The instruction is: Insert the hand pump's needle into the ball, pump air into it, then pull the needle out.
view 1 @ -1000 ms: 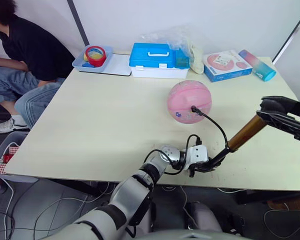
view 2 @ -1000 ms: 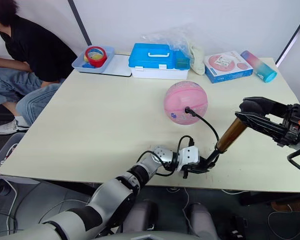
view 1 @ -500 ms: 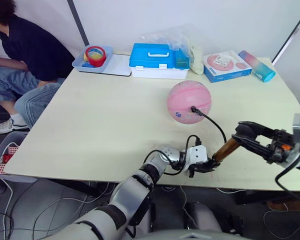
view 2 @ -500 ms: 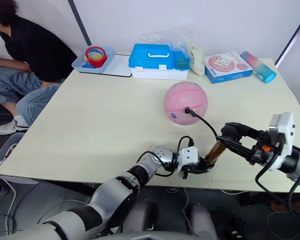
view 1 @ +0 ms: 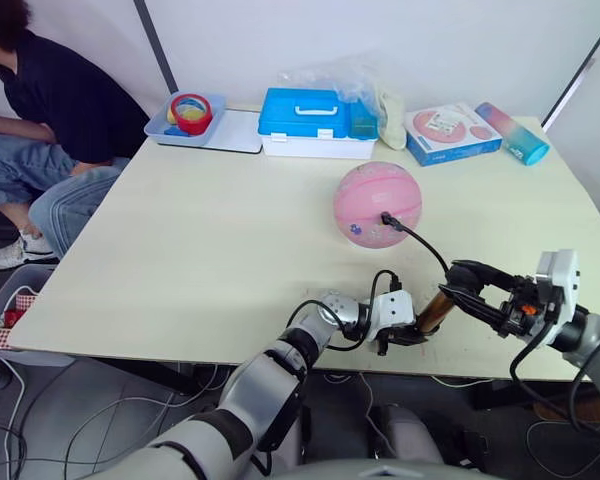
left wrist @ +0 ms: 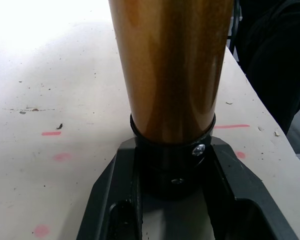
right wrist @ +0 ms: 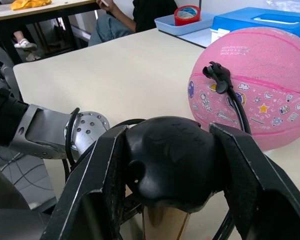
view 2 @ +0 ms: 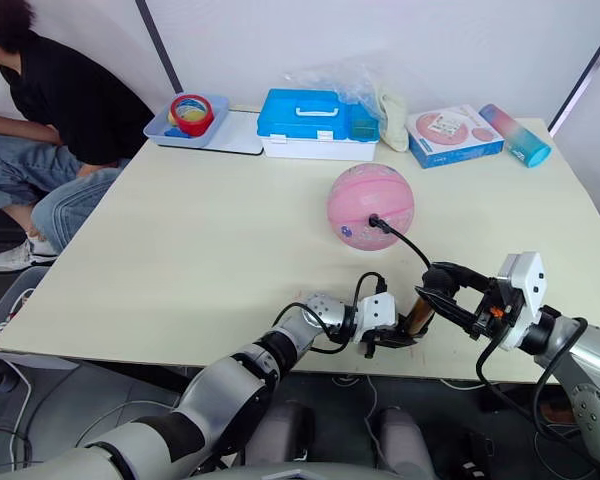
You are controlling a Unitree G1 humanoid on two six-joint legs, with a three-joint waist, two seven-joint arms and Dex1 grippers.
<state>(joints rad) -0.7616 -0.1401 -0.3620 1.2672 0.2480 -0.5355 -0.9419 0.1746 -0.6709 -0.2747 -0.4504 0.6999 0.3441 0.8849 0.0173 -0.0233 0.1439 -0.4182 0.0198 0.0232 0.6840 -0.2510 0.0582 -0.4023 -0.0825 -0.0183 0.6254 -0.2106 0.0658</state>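
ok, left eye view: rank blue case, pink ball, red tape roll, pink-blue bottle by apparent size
1. blue case, largest, though it sits farther back.
2. ball.
3. bottle.
4. red tape roll, smallest.

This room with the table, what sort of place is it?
Probably a lab or workshop: a plain work table, loose cables on the floor, a blue toolbox, and a seated person nearby.
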